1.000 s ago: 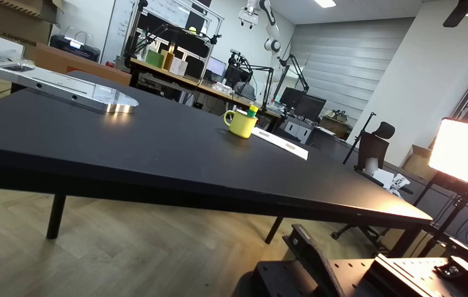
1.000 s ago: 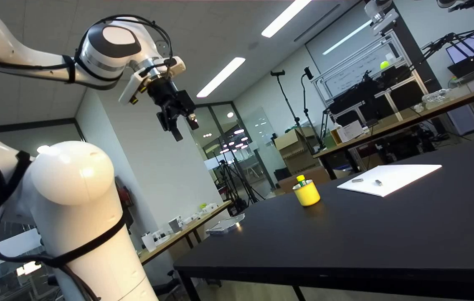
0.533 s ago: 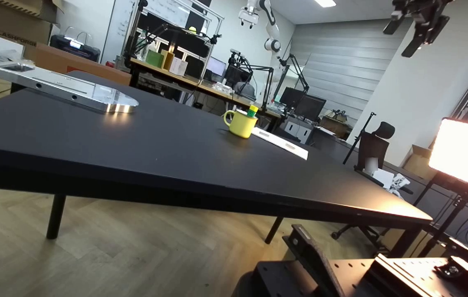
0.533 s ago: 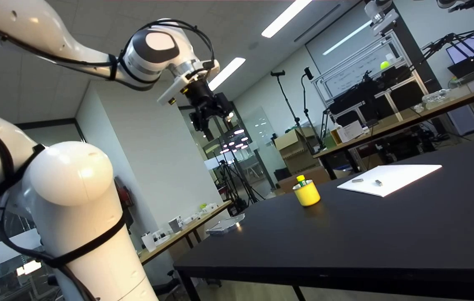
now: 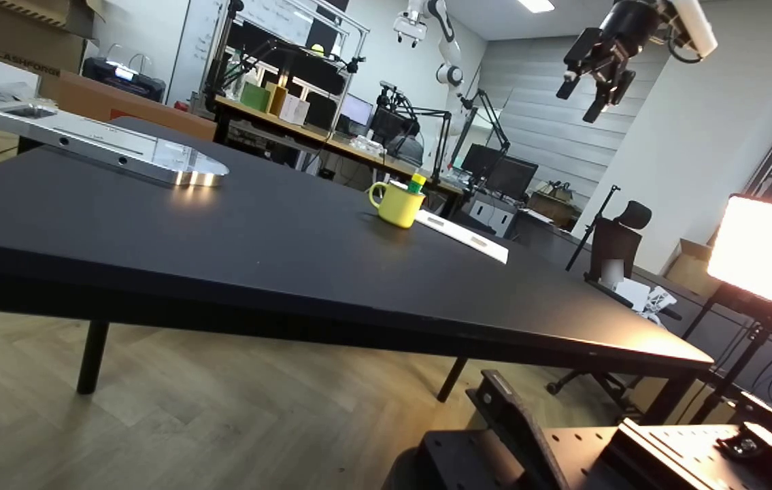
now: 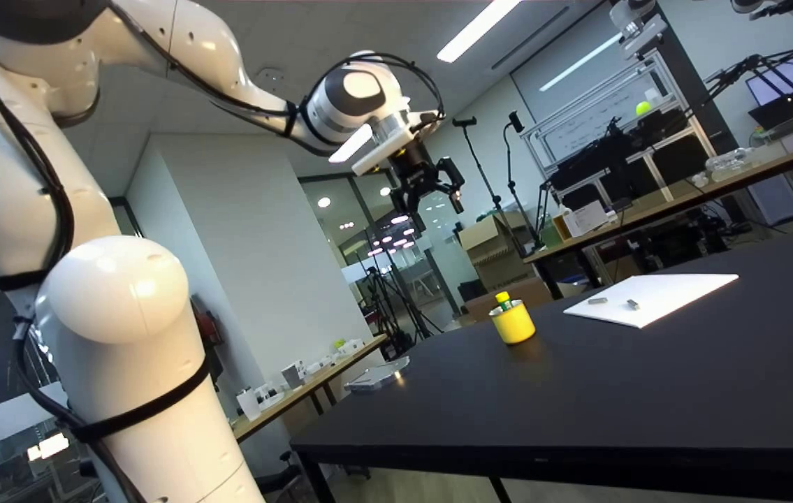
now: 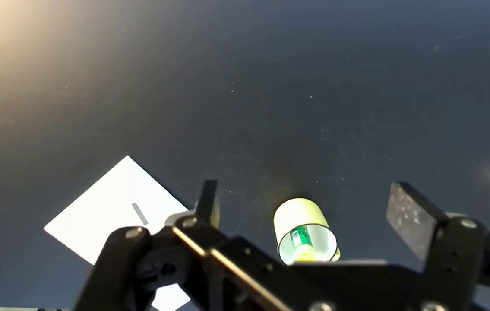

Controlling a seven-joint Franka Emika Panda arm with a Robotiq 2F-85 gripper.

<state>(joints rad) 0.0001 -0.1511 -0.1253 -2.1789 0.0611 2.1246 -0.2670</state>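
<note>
My gripper (image 5: 581, 99) hangs high above the black table (image 5: 256, 245), its jaws wide apart with nothing between them. A yellow mug (image 5: 398, 206) stands upright on the table, below the gripper and apart from it. Inside the mug leans a green stick with a yellow cap (image 6: 504, 300). The wrist view shows the mug (image 7: 298, 211) far down between the two fingers, its lower rim partly covered by the gripper body. Beside the mug lies a white sheet or board (image 6: 651, 300) with two small grey pieces (image 6: 633, 304) on it; a finger hides part of it in the wrist view.
A shiny metal plate (image 5: 103, 143) rests at the table's end, also at the right edge of the wrist view. A bright light panel (image 5: 766, 255) and a black perforated platform (image 5: 562, 449) stand near the table. Behind are a workbench (image 6: 689, 195) and another robot arm (image 5: 450, 54).
The arm has swung over the table: rightward in one exterior view, and into the picture leftward and lower in another. The jaws stay open. Mug, white sheet and metal plate have not moved.
</note>
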